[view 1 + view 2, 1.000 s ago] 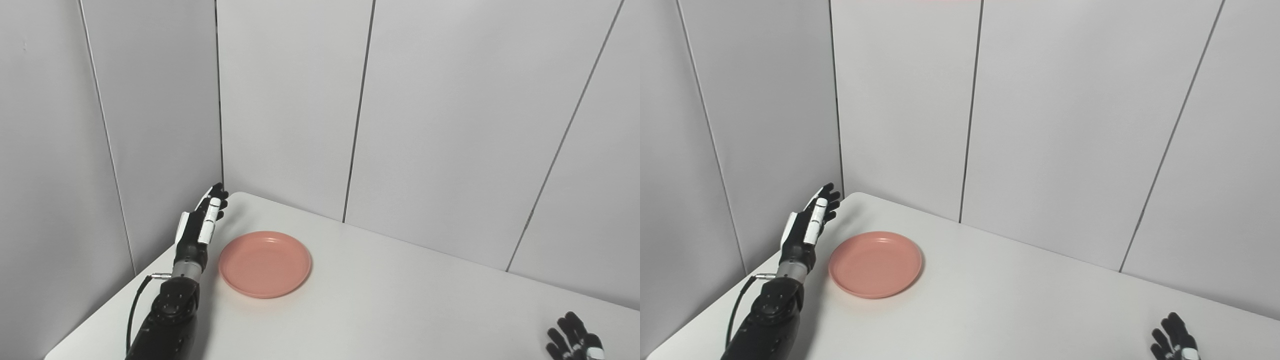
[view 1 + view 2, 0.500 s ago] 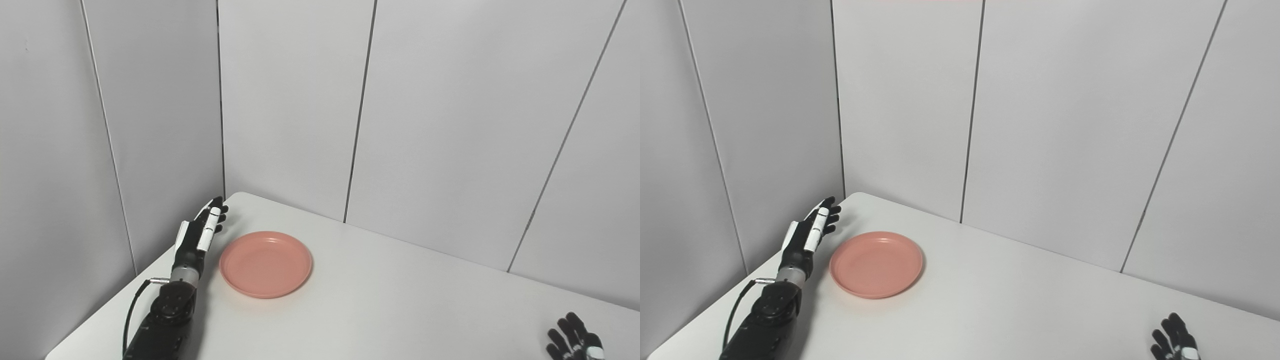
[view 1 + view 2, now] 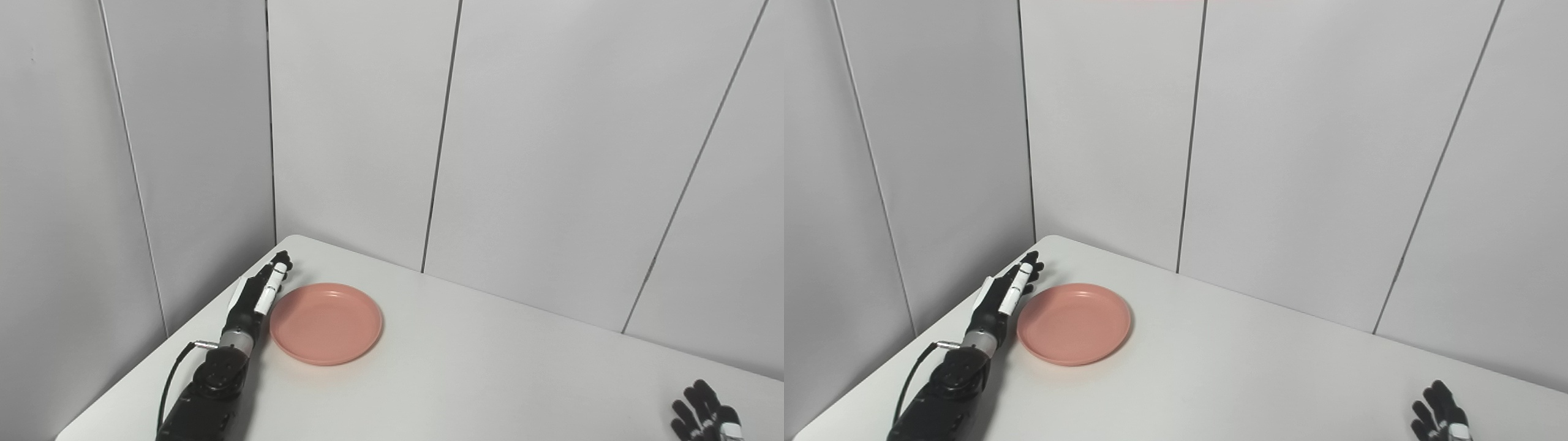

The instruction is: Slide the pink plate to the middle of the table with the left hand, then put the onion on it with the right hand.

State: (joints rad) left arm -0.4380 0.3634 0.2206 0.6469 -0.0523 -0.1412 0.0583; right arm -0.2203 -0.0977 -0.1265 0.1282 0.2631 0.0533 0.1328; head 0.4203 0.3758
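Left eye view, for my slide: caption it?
Left robot hand beside the pink plate; right robot hand waits open.

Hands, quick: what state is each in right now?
Left hand: open, holding nothing, beside the round pink plate.
Right hand: open, fingers apart, empty.
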